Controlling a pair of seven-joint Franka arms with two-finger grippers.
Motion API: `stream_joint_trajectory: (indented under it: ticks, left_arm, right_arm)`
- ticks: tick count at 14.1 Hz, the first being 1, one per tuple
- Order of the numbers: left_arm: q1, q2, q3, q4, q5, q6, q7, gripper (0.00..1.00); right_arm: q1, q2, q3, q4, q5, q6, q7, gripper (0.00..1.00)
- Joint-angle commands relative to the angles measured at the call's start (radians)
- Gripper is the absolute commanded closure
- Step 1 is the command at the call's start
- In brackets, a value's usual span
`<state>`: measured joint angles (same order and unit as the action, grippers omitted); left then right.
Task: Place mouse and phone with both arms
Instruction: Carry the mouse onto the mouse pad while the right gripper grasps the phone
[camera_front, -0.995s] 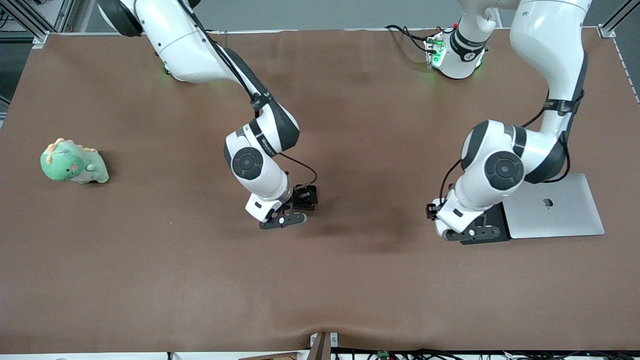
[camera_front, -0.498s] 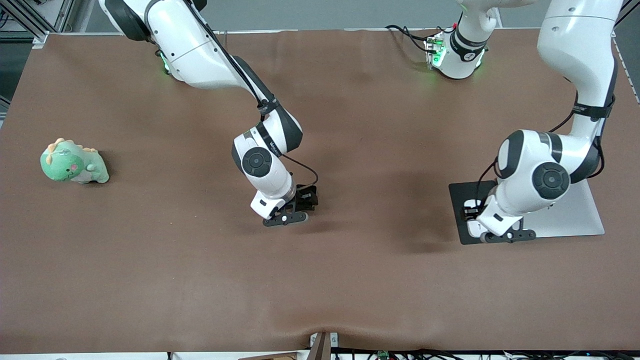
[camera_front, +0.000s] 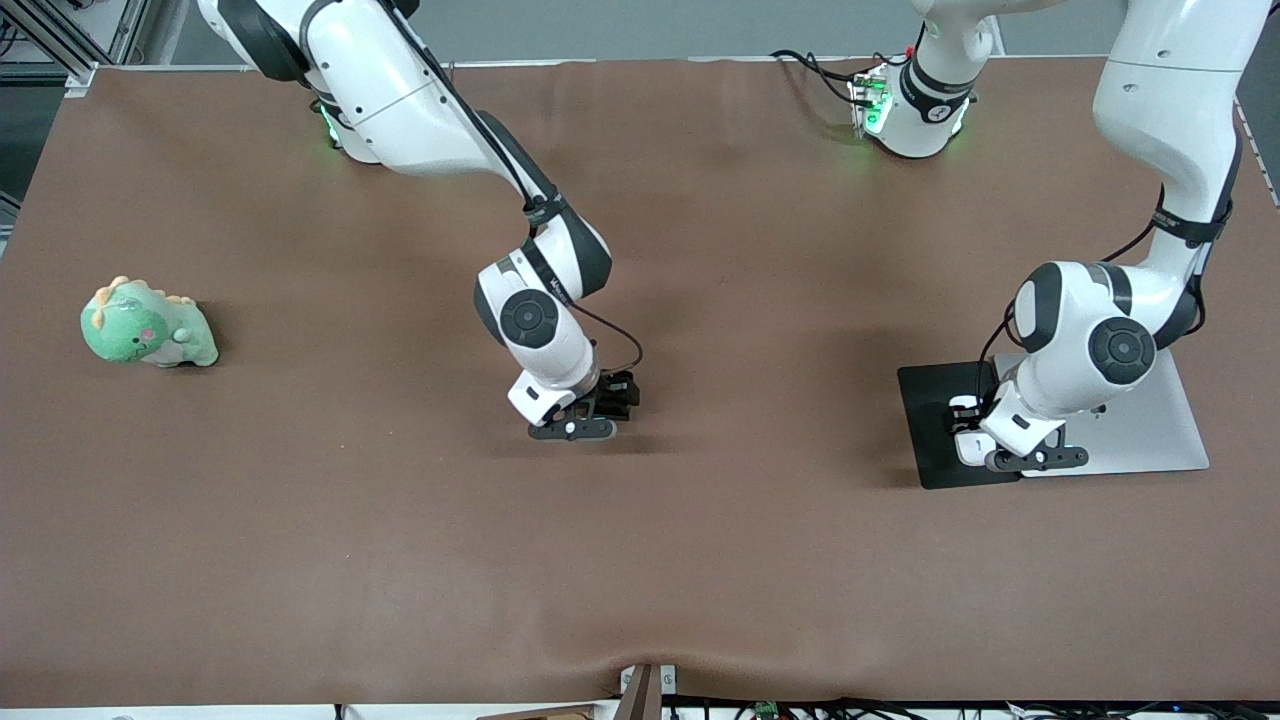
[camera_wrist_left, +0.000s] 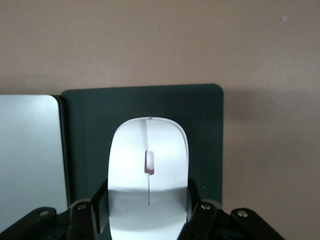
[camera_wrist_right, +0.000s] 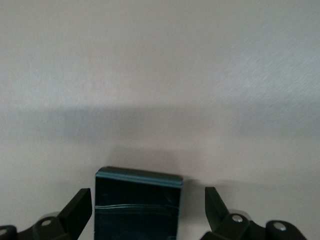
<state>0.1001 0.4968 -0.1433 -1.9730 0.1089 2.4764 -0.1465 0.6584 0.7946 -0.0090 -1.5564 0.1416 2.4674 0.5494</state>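
With the placing step nearly done, the left tool (camera_wrist_left: 148, 212) grips the mouse (camera_wrist_left: 148, 175) over the black pad (camera_front: 935, 425) beside the laptop (camera_front: 1150, 430), while the right tool (camera_wrist_right: 148, 210), fingers spread apart from the phone (camera_wrist_right: 137, 205) between them, sits low over the desk (camera_front: 300, 550) mid-way, so next the left should release and the right should close on the phone.

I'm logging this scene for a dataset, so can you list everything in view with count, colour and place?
mouse: one, white, over the mouse pad, between the left end effector's fingers.
phone: one, black, mid-table, between the right end effector's spread fingers.
mouse pad: one, black, beside the laptop.
laptop: one, silver, closed, at the left arm's end of the table.
dinosaur toy: one, green, at the right arm's end.
table: one, brown.
left end effector: one, black.
right end effector: one, black.
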Motion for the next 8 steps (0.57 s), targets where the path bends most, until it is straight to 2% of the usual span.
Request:
stream_joint_trajectory:
  ticks: [1, 8]
  left_arm:
    - [0.027, -0.003, -0.013, -0.032, 0.023, 0.041, 0.005, 0.61]
    - [0.029, 0.037, -0.015, -0.032, 0.023, 0.085, 0.005, 0.6]
  right_arm:
    - [0.018, 0.018, -0.011, 0.004, -0.034, 0.027, 0.034, 0.0]
    - [0.03, 0.046, -0.013, 0.009, -0.036, 0.085, 0.078, 0.0]
